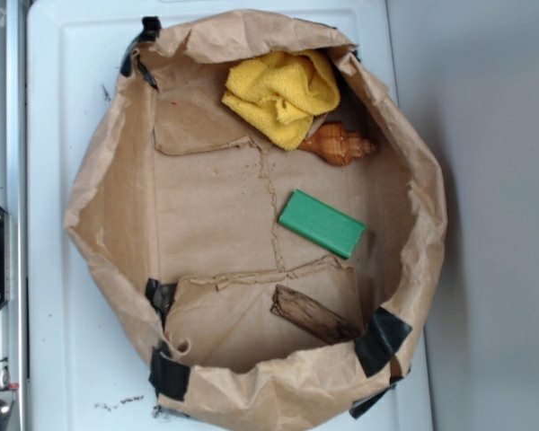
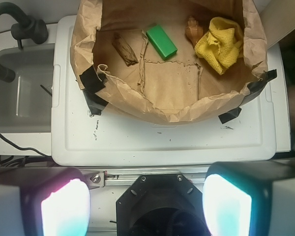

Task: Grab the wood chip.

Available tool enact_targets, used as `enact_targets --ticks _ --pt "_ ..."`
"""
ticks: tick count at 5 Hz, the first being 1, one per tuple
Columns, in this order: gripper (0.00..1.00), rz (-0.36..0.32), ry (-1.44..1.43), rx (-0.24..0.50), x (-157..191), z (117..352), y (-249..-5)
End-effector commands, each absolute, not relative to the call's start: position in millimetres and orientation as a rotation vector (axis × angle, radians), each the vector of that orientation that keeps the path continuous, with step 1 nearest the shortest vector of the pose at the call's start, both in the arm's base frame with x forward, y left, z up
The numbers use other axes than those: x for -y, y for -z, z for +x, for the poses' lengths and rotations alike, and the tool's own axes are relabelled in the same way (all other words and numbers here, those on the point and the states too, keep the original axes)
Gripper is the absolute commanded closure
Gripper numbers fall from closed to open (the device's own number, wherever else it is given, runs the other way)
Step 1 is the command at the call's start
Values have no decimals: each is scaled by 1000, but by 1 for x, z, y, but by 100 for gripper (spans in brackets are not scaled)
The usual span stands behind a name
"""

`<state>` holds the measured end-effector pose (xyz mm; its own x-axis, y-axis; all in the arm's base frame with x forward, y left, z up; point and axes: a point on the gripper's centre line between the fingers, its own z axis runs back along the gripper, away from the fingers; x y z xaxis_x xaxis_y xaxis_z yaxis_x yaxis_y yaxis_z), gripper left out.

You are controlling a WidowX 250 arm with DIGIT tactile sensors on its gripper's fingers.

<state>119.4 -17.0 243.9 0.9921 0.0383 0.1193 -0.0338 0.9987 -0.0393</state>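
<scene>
Inside the paper bag [image 1: 108,180], the wood chip [image 1: 313,314] lies flat near the rim, just below the green block [image 1: 322,224]. The fingers [image 2: 64,209] stand open, well back over the desk edge. Reaching comes first: travel over the chip, then descend.
</scene>
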Motion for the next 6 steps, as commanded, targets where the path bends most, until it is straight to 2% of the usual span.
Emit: enact_targets --ticks 1,2,3,4,6 --pt "0 -37 -36 120 17 119 -244" --pt "0 -95 -69 126 22 169 -242" --pt "0 -97 30 131 26 218 -230" --pt "0 -25 146 185 27 244 -220" --pt "0 -25 146 185 27 244 -220"
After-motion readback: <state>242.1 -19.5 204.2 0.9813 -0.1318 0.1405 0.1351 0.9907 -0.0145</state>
